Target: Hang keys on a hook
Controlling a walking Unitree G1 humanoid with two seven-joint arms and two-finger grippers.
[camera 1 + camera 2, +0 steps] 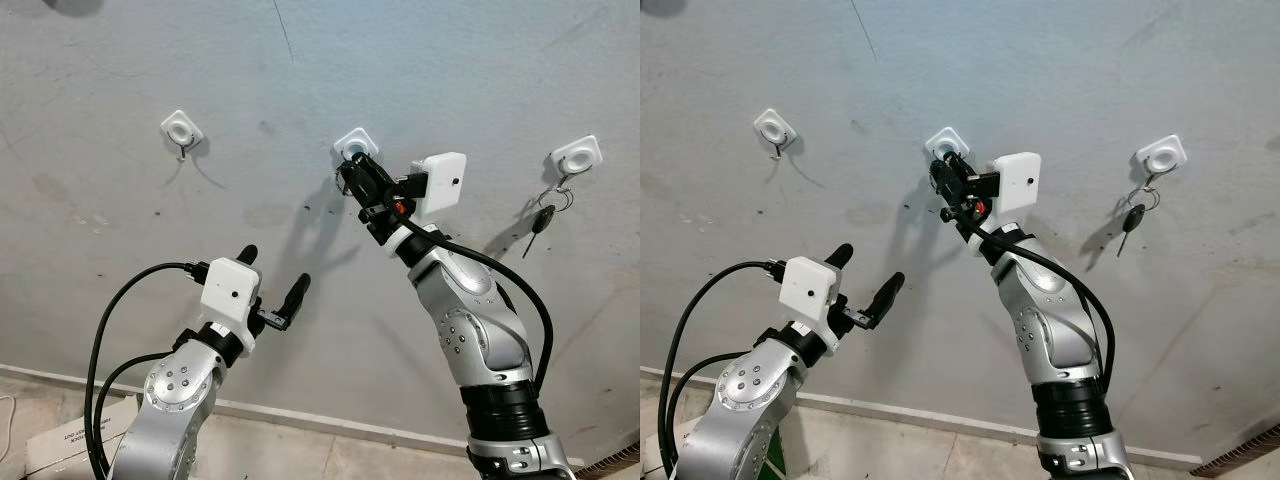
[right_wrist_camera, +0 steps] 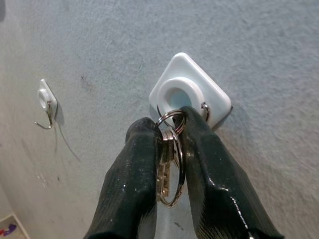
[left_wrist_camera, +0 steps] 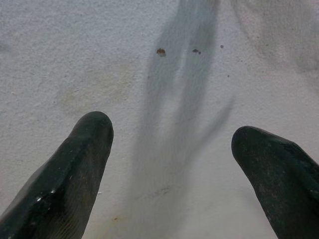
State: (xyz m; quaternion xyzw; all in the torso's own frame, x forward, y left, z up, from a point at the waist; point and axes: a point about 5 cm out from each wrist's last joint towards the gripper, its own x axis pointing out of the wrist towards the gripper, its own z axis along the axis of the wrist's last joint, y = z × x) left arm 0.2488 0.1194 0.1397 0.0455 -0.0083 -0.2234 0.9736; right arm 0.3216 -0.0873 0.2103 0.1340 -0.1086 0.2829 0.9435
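The right gripper is clamping the keys against the middle hook; premature release risks dropping them, the ring possibly not being seated.

We see a grey plastered wall with a white square wall hook high on its left part; its small metal hook points down. Far to the right of this hook, at almost the same height, a second white hook is fixed, and a ring with a dark key hangs from it against the wall. Up and to the right of the left hook, a thin dark crack runs down the plaster. Well below it, a pale baseboard meets the tiled floor. Down and to its left, a cardboard box lies on the floor. Some brown specks mark the plaster.
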